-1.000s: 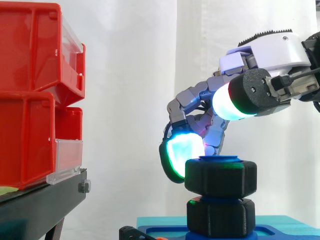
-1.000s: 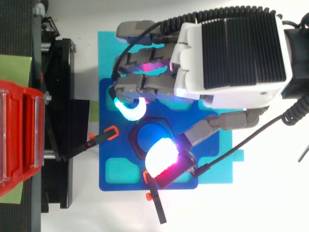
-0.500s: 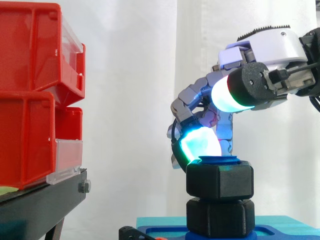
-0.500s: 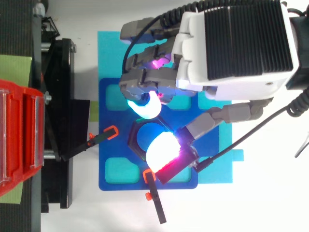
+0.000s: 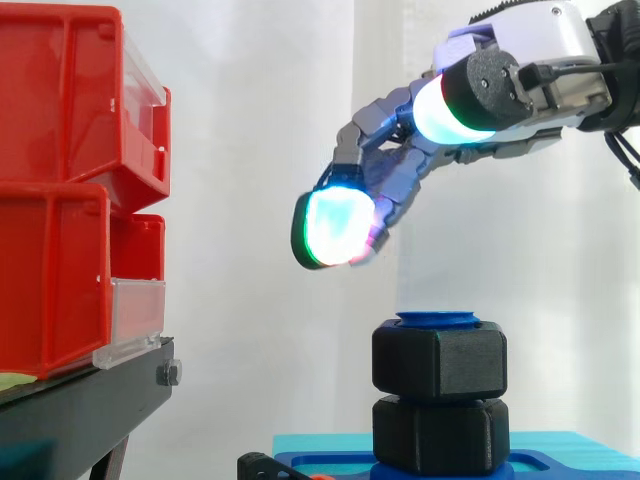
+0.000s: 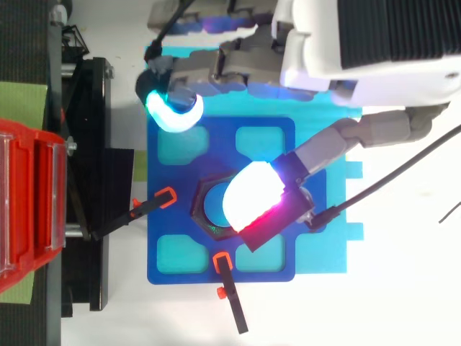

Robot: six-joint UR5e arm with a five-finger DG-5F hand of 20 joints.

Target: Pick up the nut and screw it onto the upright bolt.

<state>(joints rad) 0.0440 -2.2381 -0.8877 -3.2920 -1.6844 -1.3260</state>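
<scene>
Sitting on the blue bolt [image 5: 438, 320], the upper black nut [image 5: 440, 360], clear below the hand's [image 5: 520, 35] spread, empty fingers [image 5: 335, 228].

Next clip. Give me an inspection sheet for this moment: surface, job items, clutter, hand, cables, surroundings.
surface: blue plate with cut-outs, lying on a cyan mat.
job's things: black nut sits near the top of the upright blue bolt, directly above a lower nut at the bolt's foot.
clutter: two black clamps with orange tips at the plate's edge.
hand: hand open, holding nothing, hovering above the nut with a clear gap.
cables: black cables running along the hand.
surroundings: red bins on a black stand; white curtain behind.
</scene>
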